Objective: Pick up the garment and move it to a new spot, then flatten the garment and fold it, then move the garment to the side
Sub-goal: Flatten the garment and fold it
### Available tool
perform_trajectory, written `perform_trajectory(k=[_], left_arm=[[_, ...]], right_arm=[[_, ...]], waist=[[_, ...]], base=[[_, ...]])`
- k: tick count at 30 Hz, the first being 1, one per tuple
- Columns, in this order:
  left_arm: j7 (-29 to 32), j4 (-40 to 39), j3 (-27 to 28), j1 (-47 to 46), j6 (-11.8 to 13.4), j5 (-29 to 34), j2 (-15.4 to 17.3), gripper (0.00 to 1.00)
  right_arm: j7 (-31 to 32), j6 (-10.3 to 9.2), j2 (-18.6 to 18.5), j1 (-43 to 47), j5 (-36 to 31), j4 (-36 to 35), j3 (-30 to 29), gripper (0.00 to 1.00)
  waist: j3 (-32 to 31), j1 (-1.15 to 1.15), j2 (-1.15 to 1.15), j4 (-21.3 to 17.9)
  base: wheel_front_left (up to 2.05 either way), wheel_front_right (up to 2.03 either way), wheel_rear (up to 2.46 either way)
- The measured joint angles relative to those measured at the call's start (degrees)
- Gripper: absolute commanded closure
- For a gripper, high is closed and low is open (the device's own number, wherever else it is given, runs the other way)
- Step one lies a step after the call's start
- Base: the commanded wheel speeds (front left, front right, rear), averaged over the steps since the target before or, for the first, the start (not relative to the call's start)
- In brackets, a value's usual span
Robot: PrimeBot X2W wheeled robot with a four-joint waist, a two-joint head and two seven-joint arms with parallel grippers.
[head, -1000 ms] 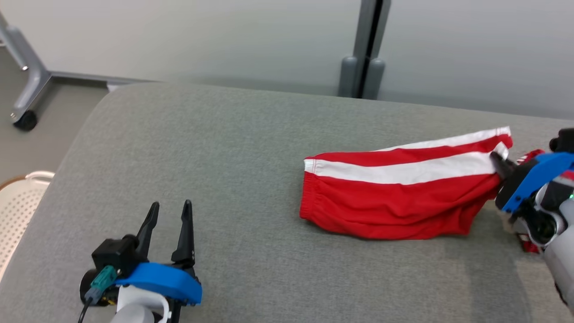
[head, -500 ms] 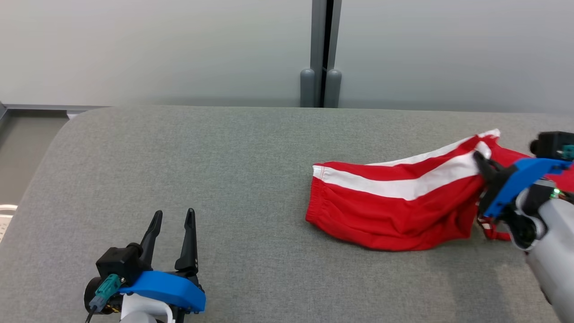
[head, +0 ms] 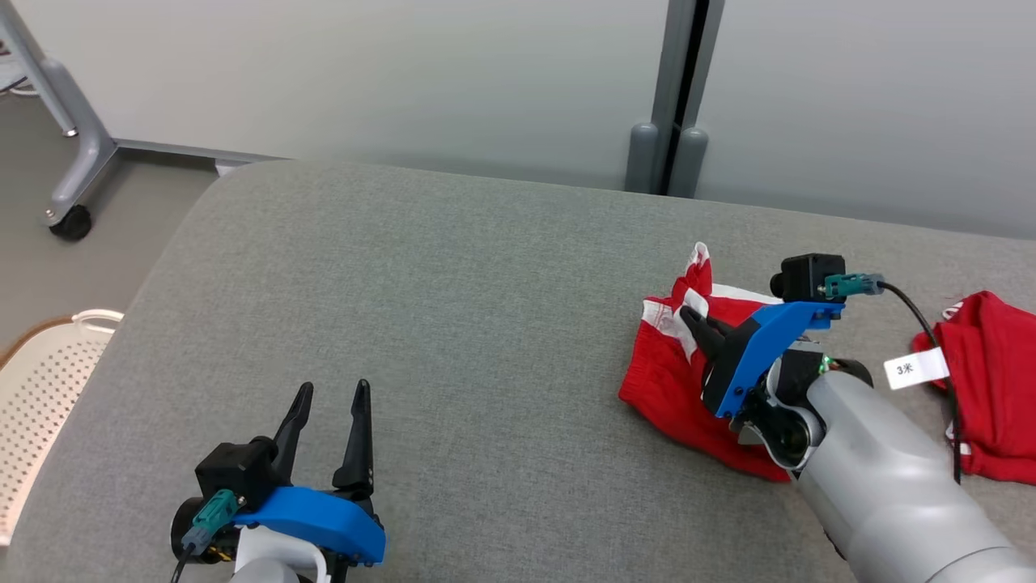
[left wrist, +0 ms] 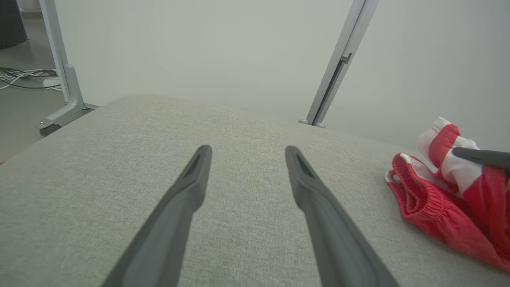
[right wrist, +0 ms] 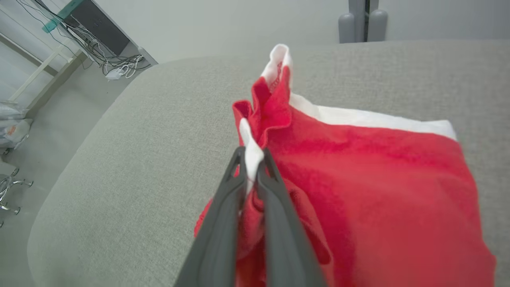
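Observation:
A red garment (head: 660,385) with white stripes lies bunched on the grey cushioned surface (head: 453,308), right of the middle. My right gripper (head: 694,317) is shut on a white-striped edge of it and holds that edge up over the rest of the cloth. The right wrist view shows the fingers pinching the white hem of the garment (right wrist: 378,179), with the right gripper (right wrist: 250,154) above the pile. My left gripper (head: 332,390) stands open at the lower left, far from the garment (left wrist: 434,203). Nothing sits between the jaws of the left gripper (left wrist: 247,149).
More red cloth (head: 991,389) lies at the right edge; I cannot tell if it joins the garment. A white perforated basket (head: 40,380) stands off the left edge. A wheeled frame leg (head: 73,219) and a grey post (head: 668,154) stand by the wall.
The camera has shifted. My right gripper has carried the garment's right end leftward over the rest, so the long spread cloth is now bunched. The left gripper stays open in place.

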Motion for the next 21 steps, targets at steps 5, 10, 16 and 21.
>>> perform_trajectory(k=[5,10,16,21], left_arm=[[0.0,0.6,0.5,-0.3,-0.2,0.1,0.0,0.00],[0.0,0.5,1.2,-0.5,-0.2,0.4,0.0,0.00],[0.0,-1.6,2.9,-0.5,-0.1,1.2,0.1,0.00],[0.0,-4.2,4.9,0.3,0.0,3.0,0.1,0.00]], right_arm=[[0.2,0.00,2.8,0.9,1.2,1.7,0.8,0.00],[-3.5,0.00,3.6,1.1,3.8,-3.7,1.0,0.00],[-11.4,0.00,-1.8,2.0,4.8,-14.0,1.9,0.00],[-16.4,0.01,-9.6,4.0,-0.5,-19.9,3.2,0.00]], waist=[[0.8,0.00,0.00,1.4],[1.0,0.00,0.00,-0.6],[0.6,0.00,0.00,-3.8],[-0.2,0.00,0.00,-6.4]], base=[[0.00,0.00,0.00],[0.00,0.00,0.00],[0.00,0.00,0.00],[0.00,0.00,0.00]])
